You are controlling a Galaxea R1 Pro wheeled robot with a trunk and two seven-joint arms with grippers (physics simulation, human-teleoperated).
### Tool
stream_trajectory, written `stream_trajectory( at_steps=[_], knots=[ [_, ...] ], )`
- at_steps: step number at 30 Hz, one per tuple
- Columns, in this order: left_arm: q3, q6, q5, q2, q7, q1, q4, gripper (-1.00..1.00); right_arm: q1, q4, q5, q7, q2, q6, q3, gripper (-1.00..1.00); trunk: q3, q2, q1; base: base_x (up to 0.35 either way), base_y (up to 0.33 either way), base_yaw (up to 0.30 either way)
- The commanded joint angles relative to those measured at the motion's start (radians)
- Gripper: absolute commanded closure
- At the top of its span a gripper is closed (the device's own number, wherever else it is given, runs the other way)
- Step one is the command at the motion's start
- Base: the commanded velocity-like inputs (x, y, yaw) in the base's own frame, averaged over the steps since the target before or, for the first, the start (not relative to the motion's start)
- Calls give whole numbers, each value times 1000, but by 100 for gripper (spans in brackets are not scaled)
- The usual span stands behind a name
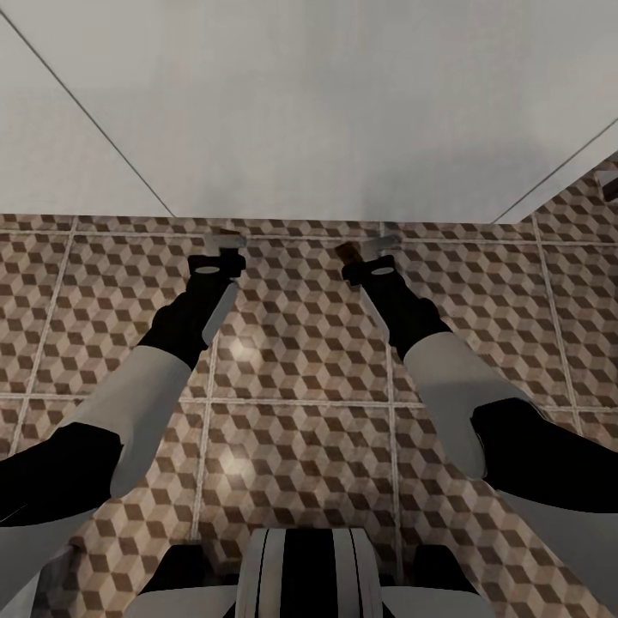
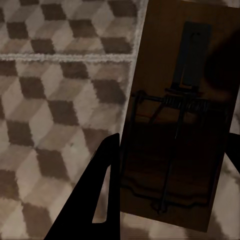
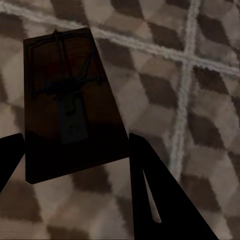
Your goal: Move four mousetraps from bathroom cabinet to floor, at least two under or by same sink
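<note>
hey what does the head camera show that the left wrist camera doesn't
Head view alone: both arms stretched forward over the floor, the right gripper with a brown mousetrap edge at its tip, a large pale surface ahead, and the robot's own base at the bottom. Left wrist view alone: a mousetrap close up between the dark fingers, its wire spring and metal plate plain. Both: the left gripper and the cube-patterned bathroom floor.

You see the bathroom floor (image 1: 300, 343) tiled in a brown, beige and white cube pattern with pale grout lines, beside a pale grey cabinet front with dark seams. Your arms are black and light grey, and each mousetrap (image 2: 180, 120) (image 3: 70, 110) is dark brown with black metal parts.
</note>
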Motion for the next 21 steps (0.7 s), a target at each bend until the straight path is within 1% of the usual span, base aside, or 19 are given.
stream_trajectory(
  at_steps=[1, 6, 14, 21],
  knots=[
    [-5, 2, 8, 1, 12, -1, 5, 100, 0, 8, 8, -6, 0, -2, 3, 100, -1, 0, 0, 0, 0, 0],
    [-5, -1, 9, 1, 11, 4, 22, 100, 0, 20, 7, -6, 0, -16, 3, 100, -1, 0, 0, 0, 0, 0],
    [-6, -58, 9, -3, 5, 13, 96, 100, 0, 24, 7, -6, 0, -21, 3, 100, -1, 0, 0, 0, 0, 0],
    [-5, -66, 9, -4, 1, 13, 145, 100, 0, 24, 7, -6, 0, -21, 3, 100, -1, 0, 0, 0, 0, 0]
  ],
)
